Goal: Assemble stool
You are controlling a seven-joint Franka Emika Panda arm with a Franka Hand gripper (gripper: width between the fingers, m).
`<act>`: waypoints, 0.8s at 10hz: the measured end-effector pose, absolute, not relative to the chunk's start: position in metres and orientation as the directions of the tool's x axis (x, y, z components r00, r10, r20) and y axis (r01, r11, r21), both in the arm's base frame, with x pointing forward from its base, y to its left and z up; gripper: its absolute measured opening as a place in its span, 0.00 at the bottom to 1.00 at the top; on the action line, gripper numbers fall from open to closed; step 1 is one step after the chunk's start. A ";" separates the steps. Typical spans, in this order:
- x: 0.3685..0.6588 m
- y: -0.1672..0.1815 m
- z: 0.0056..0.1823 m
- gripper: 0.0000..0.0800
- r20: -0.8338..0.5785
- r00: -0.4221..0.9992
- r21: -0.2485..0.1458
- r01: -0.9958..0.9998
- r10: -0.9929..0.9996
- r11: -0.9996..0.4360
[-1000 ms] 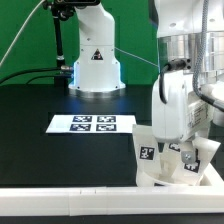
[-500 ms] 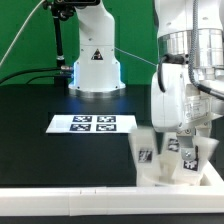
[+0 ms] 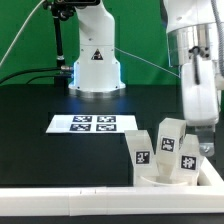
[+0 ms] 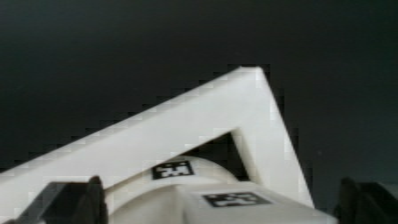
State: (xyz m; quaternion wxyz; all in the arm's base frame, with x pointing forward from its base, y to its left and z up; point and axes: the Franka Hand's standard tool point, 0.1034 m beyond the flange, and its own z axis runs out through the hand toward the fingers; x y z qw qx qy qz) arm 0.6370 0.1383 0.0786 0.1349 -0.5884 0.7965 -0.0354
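Nearest you, along the white rail (image 3: 70,193), the stool (image 3: 165,160) sits at the exterior view's right: seat low on the desk (image 3: 40,150), legs standing up from it. A second ago your pincer (image 3: 203,140) was clamped down among those legs; now it has let go and lifted, jaws wide, holding nothing. That suggests a leg is seated. Farther back lies the marker board (image 3: 93,124). Whether the leg is fully home is hidden, and the rail's right edge is cut off.

A green backdrop (image 3: 25,30) rises behind the black table (image 3: 40,150)
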 end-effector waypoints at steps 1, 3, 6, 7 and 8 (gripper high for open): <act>0.643 0.138 0.094 0.81 -0.153 -0.134 -0.202 -0.966 -0.979 0.163; 0.649 0.135 0.107 0.81 -0.077 0.166 -0.245 -0.959 -0.983 -0.143; 0.649 0.134 0.106 0.81 -0.018 0.312 -0.260 -0.919 -0.950 -0.297; 0.650 0.134 0.107 0.81 0.008 0.378 -0.257 -0.894 -0.926 -0.367; 0.651 0.134 0.111 0.81 0.041 0.520 -0.207 -0.831 -0.853 -0.516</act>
